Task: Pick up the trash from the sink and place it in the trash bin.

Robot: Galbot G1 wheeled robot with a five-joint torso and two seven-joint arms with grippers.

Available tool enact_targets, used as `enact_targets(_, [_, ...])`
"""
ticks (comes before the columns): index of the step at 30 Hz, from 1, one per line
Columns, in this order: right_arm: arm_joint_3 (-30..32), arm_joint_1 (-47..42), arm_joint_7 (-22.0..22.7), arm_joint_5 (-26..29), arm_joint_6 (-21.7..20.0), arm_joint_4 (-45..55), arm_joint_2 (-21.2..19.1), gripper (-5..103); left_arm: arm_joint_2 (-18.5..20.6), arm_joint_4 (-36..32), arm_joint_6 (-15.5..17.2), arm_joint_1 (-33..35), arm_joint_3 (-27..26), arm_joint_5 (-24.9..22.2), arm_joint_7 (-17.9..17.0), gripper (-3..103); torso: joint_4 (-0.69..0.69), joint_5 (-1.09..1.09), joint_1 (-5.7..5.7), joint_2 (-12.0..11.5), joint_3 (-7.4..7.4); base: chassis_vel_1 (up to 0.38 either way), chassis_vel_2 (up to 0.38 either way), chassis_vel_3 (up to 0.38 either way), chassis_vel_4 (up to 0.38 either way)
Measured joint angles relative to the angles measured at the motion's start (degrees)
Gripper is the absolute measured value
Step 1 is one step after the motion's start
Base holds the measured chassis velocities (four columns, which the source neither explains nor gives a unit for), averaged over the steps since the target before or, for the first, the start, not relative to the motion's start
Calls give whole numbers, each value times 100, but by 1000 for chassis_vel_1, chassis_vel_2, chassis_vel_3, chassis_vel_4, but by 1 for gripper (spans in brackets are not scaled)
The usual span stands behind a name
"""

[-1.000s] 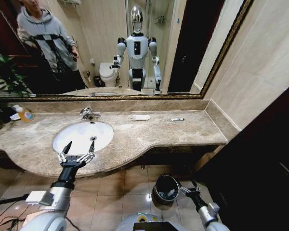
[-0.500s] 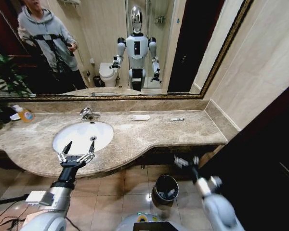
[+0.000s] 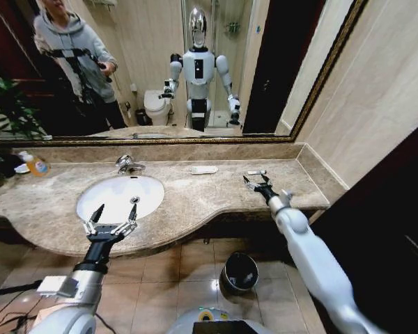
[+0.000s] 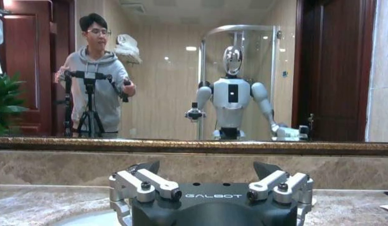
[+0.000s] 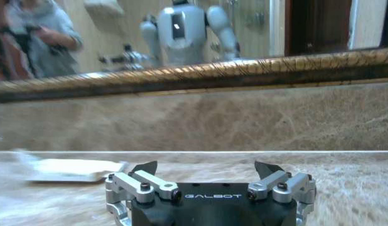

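The right arm stretches forward over the marble table, its right pincer (image 3: 256, 180) spread wide and empty — just short of the thin white tube (image 3: 256, 172). A flat white packet (image 3: 204, 170) lies near the faucet side. The left pincer (image 3: 112, 217) hangs wide, empty, over the sink (image 3: 90, 195) rim. The trash bin (image 3: 240, 272) stands on the floor below.

The left gripper (image 4: 206, 172) hovers with its jaws spread wide, over the sink's front rim, facing the gilt-framed mirror (image 4: 194, 70). Beneath the mirror runs the beige marble countertop (image 4: 30, 207). Below the gripper, a pale sliver of the sink (image 4: 87, 219) peeks out
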Motion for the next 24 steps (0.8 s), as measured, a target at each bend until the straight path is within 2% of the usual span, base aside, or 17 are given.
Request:
enact_targets(2, [-110, 362, 63, -173, -8, -433, 57, 100, 0, 0, 0, 0, 0, 0, 0, 100, 0, 0, 0, 0, 0, 0, 0, 0, 0])
enact_targets(7, [-123, 599, 228, -459, -9, -769, 142, 100, 0, 1, 0, 0, 0, 0, 0, 100, 0, 1, -1, 0, 0, 0, 0, 0, 0])
enact_targets(11, [164, 603, 645, -874, -15, -983, 173, 100, 1, 0, 0, 0, 0, 0, 0, 100, -3, 1, -2, 0, -1, 0, 0, 0, 0])
enact_targets(18, [208, 753, 837, -955, -17, -1400, 294, 100, 1, 0, 0, 0, 0, 0, 0, 100, -2, 2, -2, 0, -1, 0, 0, 0, 0])
enact_targets(24, [101, 931, 851, -727, -198, -1565, 399, 100, 0, 0, 0, 0, 0, 0, 0, 100, -1, 0, -2, 1, -2, 0, 0, 0, 0])
